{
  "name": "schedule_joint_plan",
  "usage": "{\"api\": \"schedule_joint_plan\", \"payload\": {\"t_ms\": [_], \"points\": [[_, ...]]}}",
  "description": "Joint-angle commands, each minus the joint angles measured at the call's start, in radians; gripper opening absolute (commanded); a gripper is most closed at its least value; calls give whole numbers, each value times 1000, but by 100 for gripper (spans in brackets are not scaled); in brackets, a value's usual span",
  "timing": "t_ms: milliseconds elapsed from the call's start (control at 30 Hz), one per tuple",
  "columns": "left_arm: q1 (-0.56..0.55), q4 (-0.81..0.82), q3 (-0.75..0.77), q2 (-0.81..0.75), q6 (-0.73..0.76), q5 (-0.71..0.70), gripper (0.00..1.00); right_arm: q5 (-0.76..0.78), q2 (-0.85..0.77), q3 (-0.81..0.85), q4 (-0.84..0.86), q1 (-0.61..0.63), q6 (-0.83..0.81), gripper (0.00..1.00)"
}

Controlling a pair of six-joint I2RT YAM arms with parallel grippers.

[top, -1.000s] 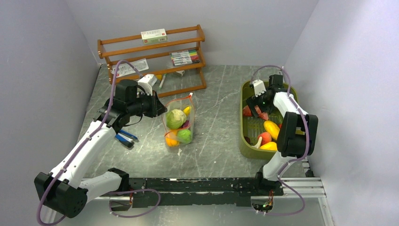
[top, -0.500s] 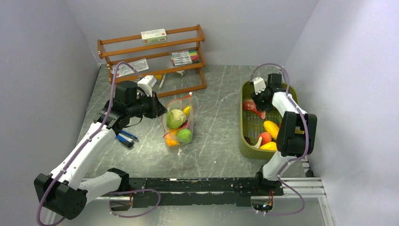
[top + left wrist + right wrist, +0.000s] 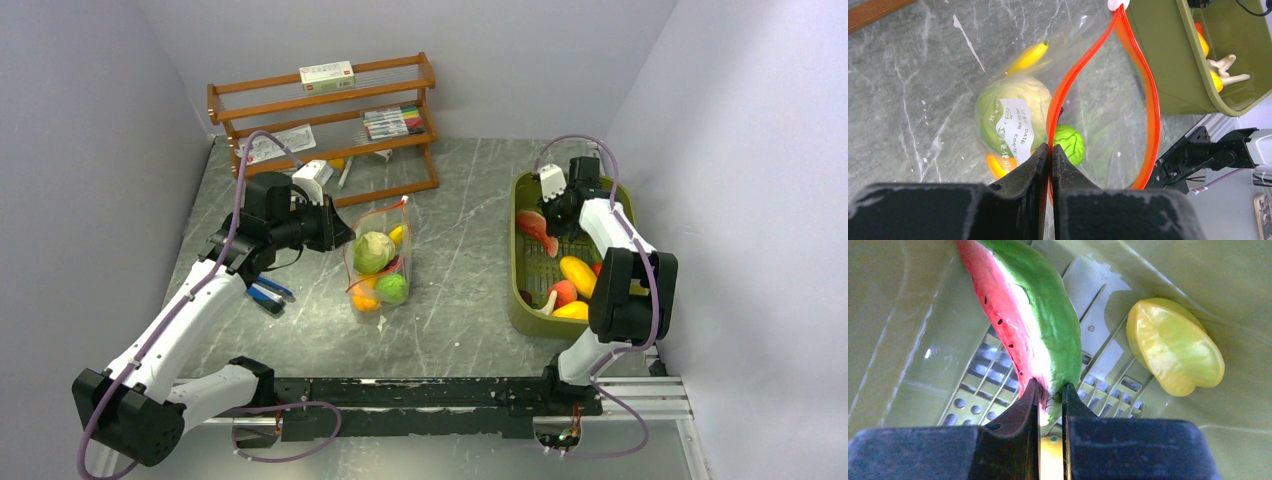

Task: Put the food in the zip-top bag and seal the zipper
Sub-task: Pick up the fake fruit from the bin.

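The clear zip-top bag (image 3: 380, 262) stands open on the table, its red-orange zipper (image 3: 1068, 85) spread in a loop. My left gripper (image 3: 1050, 150) is shut on the near side of the zipper strip and holds the mouth up. Inside the bag lie a pale green cabbage (image 3: 1008, 110), a banana (image 3: 1028, 56), a bright green piece (image 3: 1069, 142) and an orange piece (image 3: 363, 298). My right gripper (image 3: 1050, 392) is down in the olive-green bin (image 3: 520, 300), shut on the tip of a watermelon slice (image 3: 1033, 315). A yellow star fruit (image 3: 1173, 347) lies beside it.
More food lies in the bin: a yellow piece (image 3: 578, 272), a red one (image 3: 563, 291) and a white-stemmed one (image 3: 547, 303). A wooden rack (image 3: 320, 120) with marker pens (image 3: 392, 122) and a box (image 3: 327, 76) stands at the back left. A blue-handled tool (image 3: 265, 293) lies under the left arm.
My right gripper has closed from wide open onto the watermelon slice's tip. The left arm and bag have not moved.
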Motion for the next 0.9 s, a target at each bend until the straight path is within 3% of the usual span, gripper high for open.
{"api": "schedule_joint_plan", "payload": {"t_ms": [0, 400, 867], "points": [[1, 19, 12, -8, -4, 16, 7, 25, -60, -5, -50, 11, 24, 0], [2, 10, 16, -6, 9, 12, 7, 124, -208, -18, -146, 18, 93, 0], [2, 1, 29, -6, -1, 4, 7, 223, -365, 100, -256, 35, 110, 0]]}}
